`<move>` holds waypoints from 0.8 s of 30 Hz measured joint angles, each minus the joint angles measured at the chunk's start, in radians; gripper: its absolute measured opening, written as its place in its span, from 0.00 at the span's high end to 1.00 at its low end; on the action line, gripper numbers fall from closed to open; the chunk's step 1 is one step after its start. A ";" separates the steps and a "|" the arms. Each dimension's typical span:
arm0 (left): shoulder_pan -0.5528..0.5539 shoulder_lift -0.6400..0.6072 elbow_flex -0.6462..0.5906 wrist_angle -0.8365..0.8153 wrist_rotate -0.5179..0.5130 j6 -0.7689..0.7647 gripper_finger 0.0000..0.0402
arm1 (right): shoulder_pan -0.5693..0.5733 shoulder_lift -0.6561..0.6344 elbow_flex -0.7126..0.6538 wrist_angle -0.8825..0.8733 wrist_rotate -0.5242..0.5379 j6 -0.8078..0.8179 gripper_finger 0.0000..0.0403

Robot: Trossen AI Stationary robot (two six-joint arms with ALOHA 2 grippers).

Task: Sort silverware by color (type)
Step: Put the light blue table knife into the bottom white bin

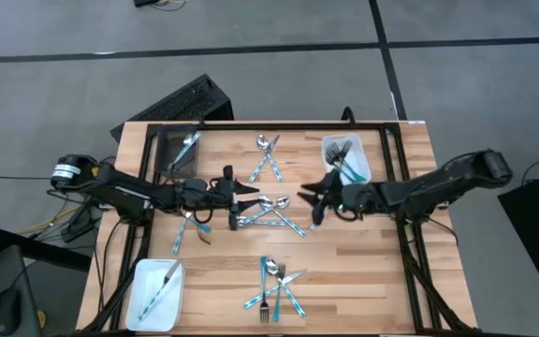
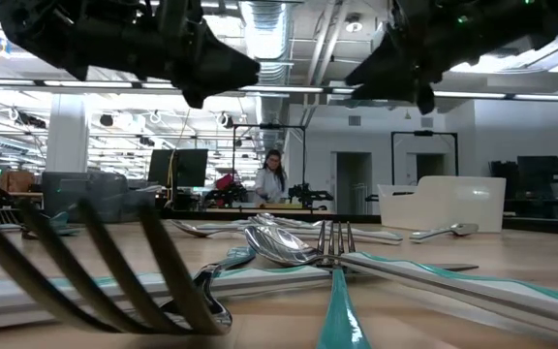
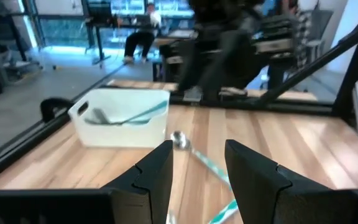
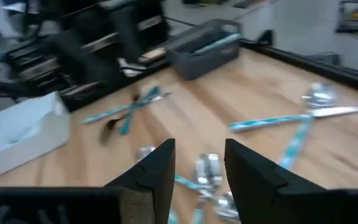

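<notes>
Looking straight down on the light wooden slatted table [image 1: 363, 271], I've got both dark arms meeting near the middle. The left gripper [image 1: 251, 192] hangs over the table with its two fingers apart and nothing between them. The right gripper [image 1: 309, 192] faces it from the other side, fingers also spread and empty. The teal-handled, silver-headed silverware [image 1: 271, 213] lies scattered: a crossed cluster between the two grippers, a pair near the far edge, another bunch by the near edge. Forks sit in the white rectangular tray [image 1: 368, 174] at far right, one piece in the near-left white tray [image 1: 141, 309], one in the dark grey bin [image 1: 169, 155].
</notes>
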 joint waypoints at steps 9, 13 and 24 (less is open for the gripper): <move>-0.004 -0.330 0.000 -0.624 -0.102 -0.065 0.66 | 0.046 0.220 0.000 0.178 -0.001 0.009 0.60; -0.023 -0.449 0.000 -0.827 -0.191 -0.152 0.66 | 0.029 0.327 0.030 0.179 -0.032 0.037 0.60; -0.095 -0.543 -0.001 -0.901 -0.325 -0.198 0.66 | 0.006 0.532 0.248 -0.023 -0.051 0.000 0.60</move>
